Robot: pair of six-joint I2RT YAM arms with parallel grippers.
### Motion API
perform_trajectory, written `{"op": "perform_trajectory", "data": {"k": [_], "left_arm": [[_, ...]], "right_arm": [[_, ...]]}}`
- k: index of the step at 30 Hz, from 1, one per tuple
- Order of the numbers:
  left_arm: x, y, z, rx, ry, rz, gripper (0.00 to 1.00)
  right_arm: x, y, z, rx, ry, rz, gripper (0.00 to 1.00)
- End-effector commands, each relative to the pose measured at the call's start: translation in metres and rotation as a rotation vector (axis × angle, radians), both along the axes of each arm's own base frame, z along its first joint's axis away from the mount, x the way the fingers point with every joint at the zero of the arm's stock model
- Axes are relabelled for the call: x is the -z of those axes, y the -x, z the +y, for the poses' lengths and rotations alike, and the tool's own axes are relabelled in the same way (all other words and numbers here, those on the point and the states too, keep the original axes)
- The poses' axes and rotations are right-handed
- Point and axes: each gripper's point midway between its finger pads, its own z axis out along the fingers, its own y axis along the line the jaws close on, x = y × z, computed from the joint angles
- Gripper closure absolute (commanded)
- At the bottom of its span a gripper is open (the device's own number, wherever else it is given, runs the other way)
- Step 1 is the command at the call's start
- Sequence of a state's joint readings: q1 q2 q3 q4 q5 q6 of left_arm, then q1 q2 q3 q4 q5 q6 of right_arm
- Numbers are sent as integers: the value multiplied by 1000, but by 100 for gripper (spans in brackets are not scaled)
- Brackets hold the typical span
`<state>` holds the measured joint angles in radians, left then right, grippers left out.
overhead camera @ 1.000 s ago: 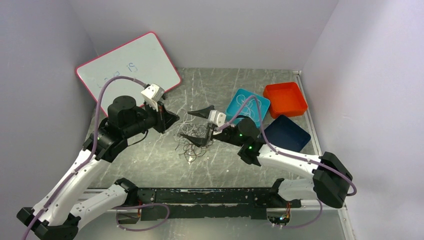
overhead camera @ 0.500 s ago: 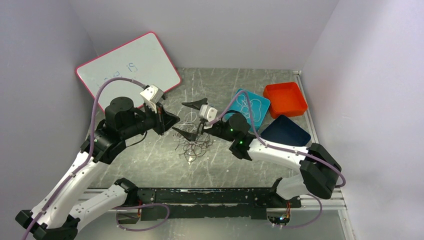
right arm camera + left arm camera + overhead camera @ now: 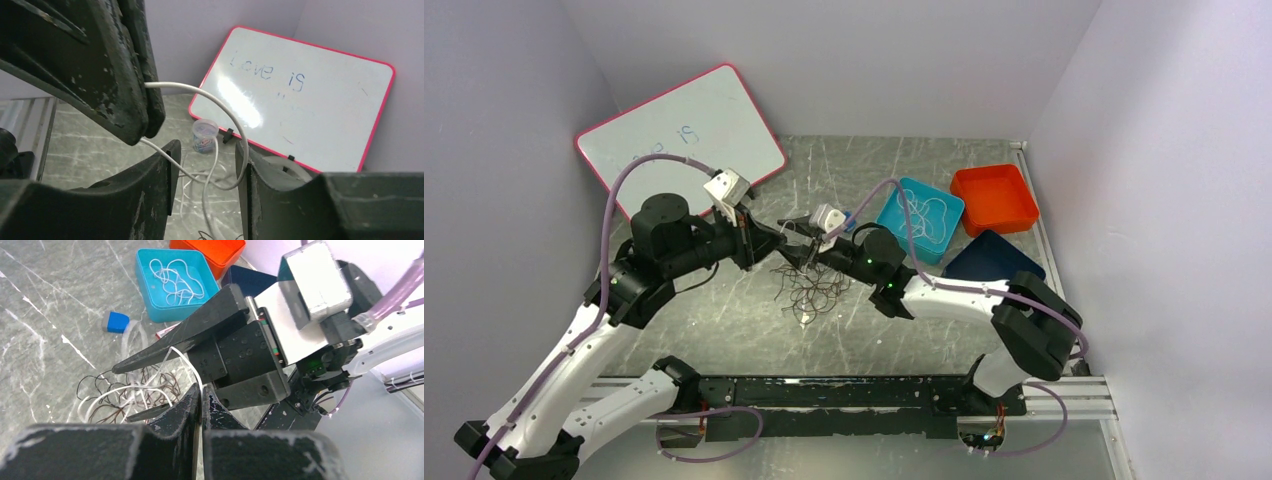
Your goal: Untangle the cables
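Observation:
The cables are a tangle [image 3: 814, 288] of thin white and dark brown wires on the grey table, also showing in the left wrist view [image 3: 130, 390]. My left gripper [image 3: 769, 238] is shut on a white cable [image 3: 187, 362], pinched at the fingertips [image 3: 201, 390], and holds it up above the tangle. My right gripper [image 3: 792, 245] faces it with open jaws [image 3: 206, 170]. A loop of that white cable [image 3: 220, 107] hangs between the right fingers [image 3: 165, 165], touching neither that I can tell.
A teal tray [image 3: 902, 205] holds one white cable. An orange tray [image 3: 994, 197] and a dark blue tray [image 3: 989, 262] lie beside it. A whiteboard [image 3: 684, 130] leans at the back left, a small cup [image 3: 205, 135] before it. A blue block [image 3: 117, 321] lies near the tangle.
My right gripper has moved left, closing on the left gripper, so its open jaws now straddle the held white cable. The left gripper has stayed almost still.

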<state>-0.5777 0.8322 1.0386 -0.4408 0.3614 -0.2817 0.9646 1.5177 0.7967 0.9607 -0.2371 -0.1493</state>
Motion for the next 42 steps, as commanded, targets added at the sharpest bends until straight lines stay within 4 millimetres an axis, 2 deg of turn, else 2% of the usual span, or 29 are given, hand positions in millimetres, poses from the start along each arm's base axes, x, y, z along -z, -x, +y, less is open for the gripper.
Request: {"op": "perform_trajectory", "data": {"k": [1,5,13,17,23,28,32,38,40,42], "left_arm": [[-37,11,-4,43,79,-61,93],[-49,12,-1,31,92,-77,93],[-96,18,0,40,158,-149,93],[-116,19,7,8,178,-182,93],[-146,20,23,-72,213,-234,93],[-167,20,29,-101,233,-272,93],[-176,18,29,-104,238,-290,93],[-182,17,27,-99,247,-300,93],[-182,16,27,-104,247,-299,93],[-181,15,27,-103,247,-296,93]], "right_arm": [[-17,-1,0,13,-102,17,52],[0,-9,-3,55,-75,48,53],[50,-24,-13,165,6,126,60],[70,-28,-19,203,31,166,65],[99,-22,-27,207,80,226,68],[123,-14,-39,216,113,282,70],[140,-8,-51,235,142,322,77],[152,2,-64,235,154,359,85],[148,8,-69,218,139,353,83],[138,14,-74,204,110,337,75]]}}
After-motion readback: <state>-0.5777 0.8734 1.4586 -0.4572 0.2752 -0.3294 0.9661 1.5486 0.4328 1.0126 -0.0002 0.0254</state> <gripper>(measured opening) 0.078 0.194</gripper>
